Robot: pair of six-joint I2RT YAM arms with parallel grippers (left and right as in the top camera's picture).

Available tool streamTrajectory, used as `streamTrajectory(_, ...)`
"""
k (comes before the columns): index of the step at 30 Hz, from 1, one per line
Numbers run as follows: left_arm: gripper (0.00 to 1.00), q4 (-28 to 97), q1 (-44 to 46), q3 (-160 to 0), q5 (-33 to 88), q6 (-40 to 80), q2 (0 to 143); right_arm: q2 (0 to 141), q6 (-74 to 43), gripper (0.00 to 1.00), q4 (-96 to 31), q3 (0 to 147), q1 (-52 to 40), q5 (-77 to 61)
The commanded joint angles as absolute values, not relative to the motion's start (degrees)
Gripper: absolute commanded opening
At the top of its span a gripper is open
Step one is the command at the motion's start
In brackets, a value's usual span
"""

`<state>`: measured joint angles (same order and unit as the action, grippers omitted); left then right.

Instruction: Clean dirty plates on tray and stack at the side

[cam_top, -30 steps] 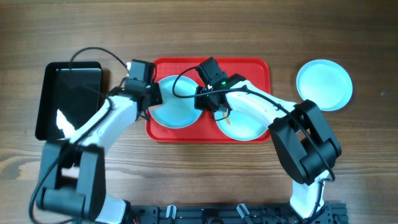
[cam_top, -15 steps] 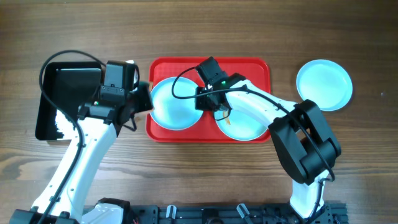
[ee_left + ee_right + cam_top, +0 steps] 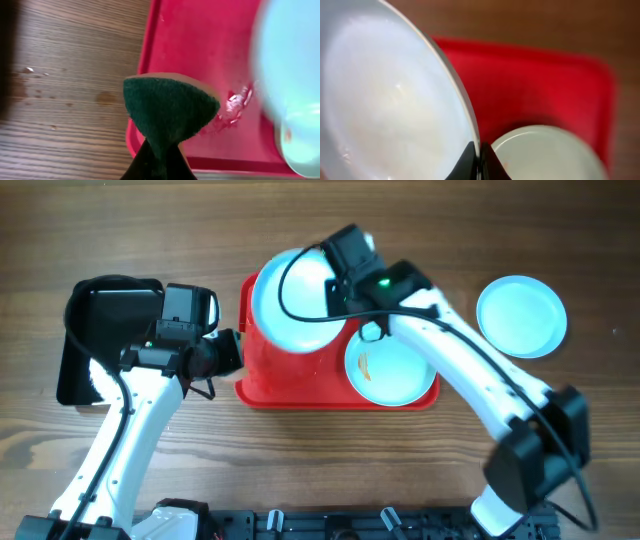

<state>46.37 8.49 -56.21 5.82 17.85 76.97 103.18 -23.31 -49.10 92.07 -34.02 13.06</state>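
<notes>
Held plate (image 3: 290, 305): raised and tilted over the tray's (image 3: 285, 380) 11 o'clock corner, overhanging the rim there.
Right gripper (image 3: 477, 152): jaws pinched shut on this plate's rim, at its 3 o'clock edge in the overhead view.
Governing relation: the lone plate (image 3: 520, 315) on the tabletop (image 3: 620, 441) lies at 3 o'clock from the held plate, well apart and beyond the tray's right rim. The right arm is the nearer one, but the held plate is probably tipped up on edge over the tray's back rim first.
Left gripper (image 3: 158, 162): jaws clamped on a green sponge (image 3: 167, 107), at 8 o'clock from the held plate, just beside the tray's left rim.
Smeared plate (image 3: 395, 370): flat in the tray's 4 o'clock part, with an orange streak near its left side.
Appearance of held plate: round, shallow, pale blue, glossy. No smear shows on its face, though the wrist view is blurred.
</notes>
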Motion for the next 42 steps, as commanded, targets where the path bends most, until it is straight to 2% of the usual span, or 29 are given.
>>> streamTrajectory(1, 0.04, 46.6, 8.1, -56.1, 9.0, 17.1, 77.2, 99.6, -17.0, 0.04, -50.3, 94.0, -33.9, 25.9)
streamTrajectory(10, 0.04, 46.6, 8.1, -56.1, 9.0, 17.1, 79.8, 98.4, -8.0, 0.04, -50.3, 94.0, -40.8, 46.6)
streamTrajectory(24, 0.04, 45.3, 8.1, -56.1, 9.1, 17.1, 84.0, 102.2, 10.8, 0.04, -41.2, 93.9, -51.9, 73.4)
streamTrajectory(32, 0.04, 45.0, 8.1, -56.1, 9.6, 17.1, 84.0, 105.7, 22.3, 0.04, -32.7, 93.8, -52.6, 82.9)
streamTrajectory(42, 0.04, 45.0, 8.1, -56.1, 9.6, 17.1, 84.0, 105.7, 20.0, 0.04, -30.1, 93.8, -52.6, 86.1)
